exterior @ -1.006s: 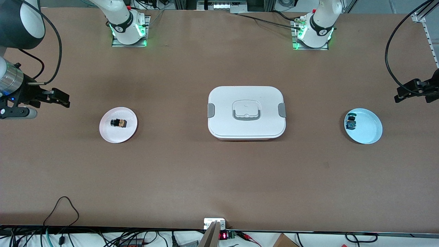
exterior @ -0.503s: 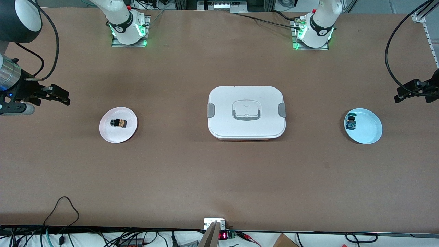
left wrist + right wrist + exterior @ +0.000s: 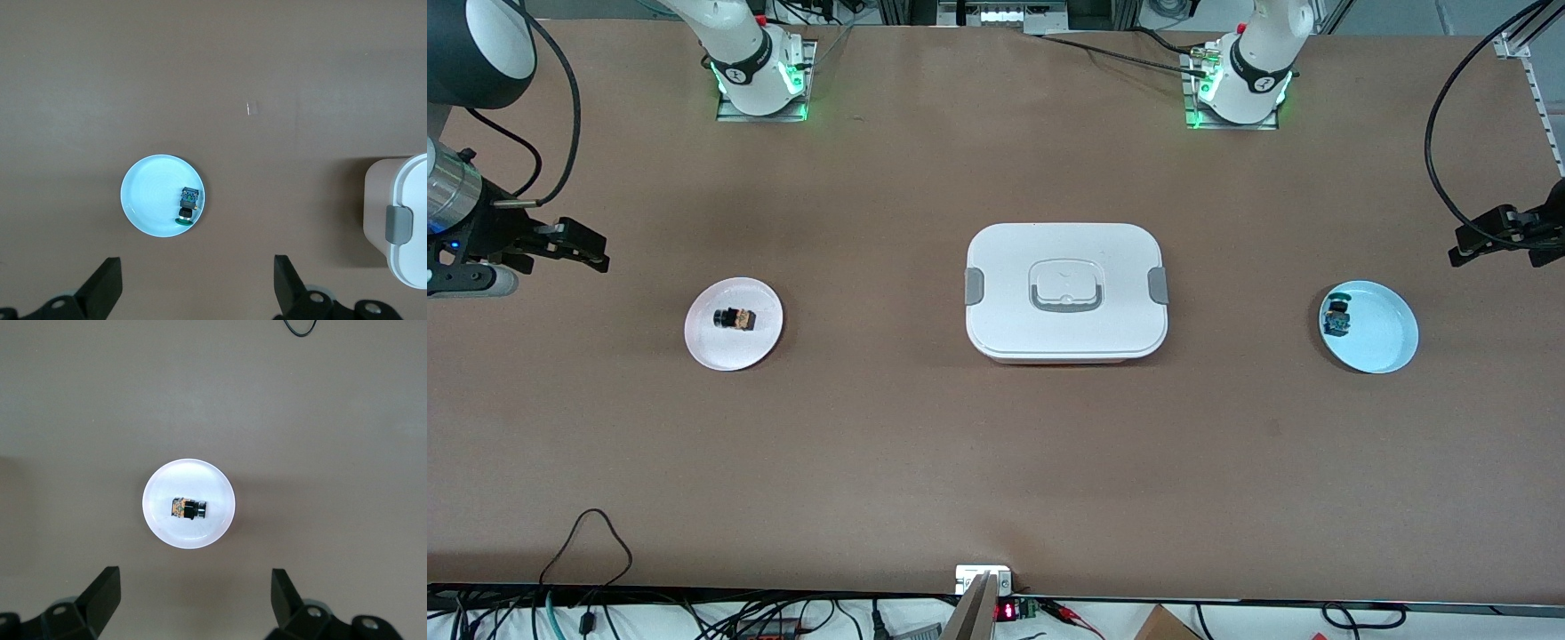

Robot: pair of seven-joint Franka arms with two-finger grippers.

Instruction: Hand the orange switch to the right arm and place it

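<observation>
The orange switch (image 3: 735, 317) lies on its side on a small white plate (image 3: 716, 349) toward the right arm's end of the table; it also shows in the right wrist view (image 3: 187, 509). My right gripper (image 3: 580, 250) is open and empty, up in the air over the bare table at that end, off the plate. My left gripper (image 3: 1485, 238) is open and empty, up in the air over the table at the left arm's end, next to a light blue plate (image 3: 1383, 342) that holds a green-and-blue switch (image 3: 1336, 316).
A white lidded box (image 3: 1065, 292) with grey clips and a handle stands in the middle of the table between the two plates. Black cables hang beside both wrists. The blue plate (image 3: 143, 200) and box edge (image 3: 407, 227) show in the left wrist view.
The right arm has barely moved. The left arm, both plates and both switches have not moved.
</observation>
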